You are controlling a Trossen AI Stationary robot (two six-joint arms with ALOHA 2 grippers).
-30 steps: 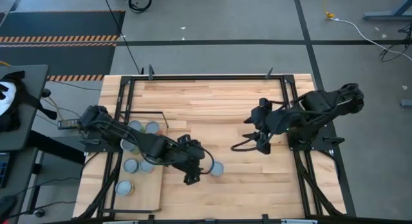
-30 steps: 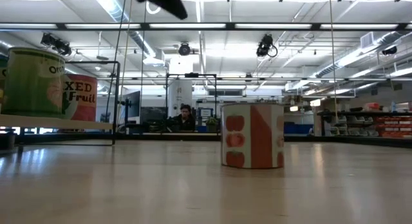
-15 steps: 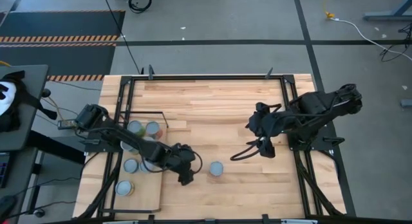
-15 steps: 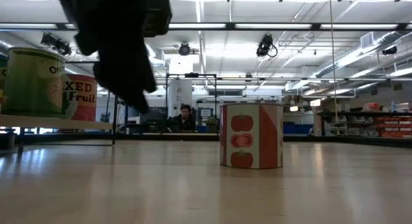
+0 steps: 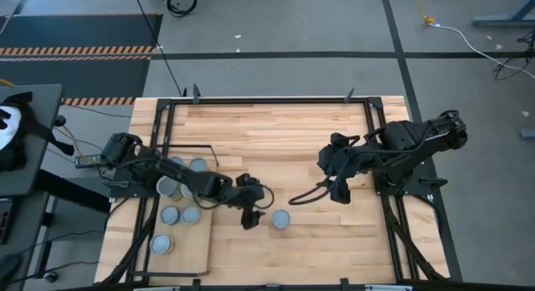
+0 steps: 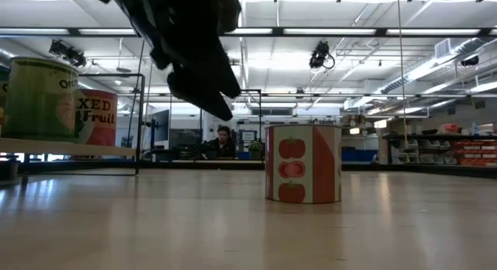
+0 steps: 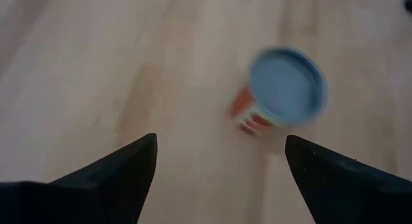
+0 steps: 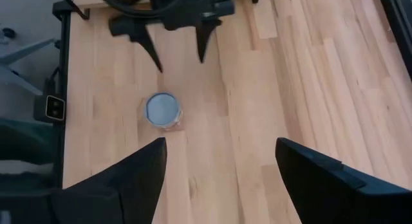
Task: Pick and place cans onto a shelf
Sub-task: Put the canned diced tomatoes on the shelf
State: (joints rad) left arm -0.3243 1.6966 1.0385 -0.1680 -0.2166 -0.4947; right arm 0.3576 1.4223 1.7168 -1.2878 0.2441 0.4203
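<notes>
A red-labelled can (image 5: 280,218) with a grey lid stands upright on its base on the plank table, right of the shelf (image 5: 196,251). It also shows in the low view (image 6: 303,163), the left wrist view (image 7: 283,90) and the right wrist view (image 8: 162,111). Several more cans (image 5: 170,215) stand on the shelf, two of them in the low view (image 6: 43,99). My left gripper (image 5: 251,216) hovers open just left of the lone can, above the table (image 7: 219,143). My right gripper (image 5: 336,191) hangs open and empty at mid-right (image 8: 219,147).
Black frame rails (image 5: 267,99) run along the table's far and side edges. A black cable loop (image 5: 305,197) hangs by the right arm. Bare planks (image 5: 284,140) lie between the arms. A person (image 6: 224,140) sits far off in the room beyond the table.
My left gripper has come down from high above the table, swung a little toward the shelf, then back toward the lone can, staying open. The can has turned a little on the spot, showing another part of its label.
</notes>
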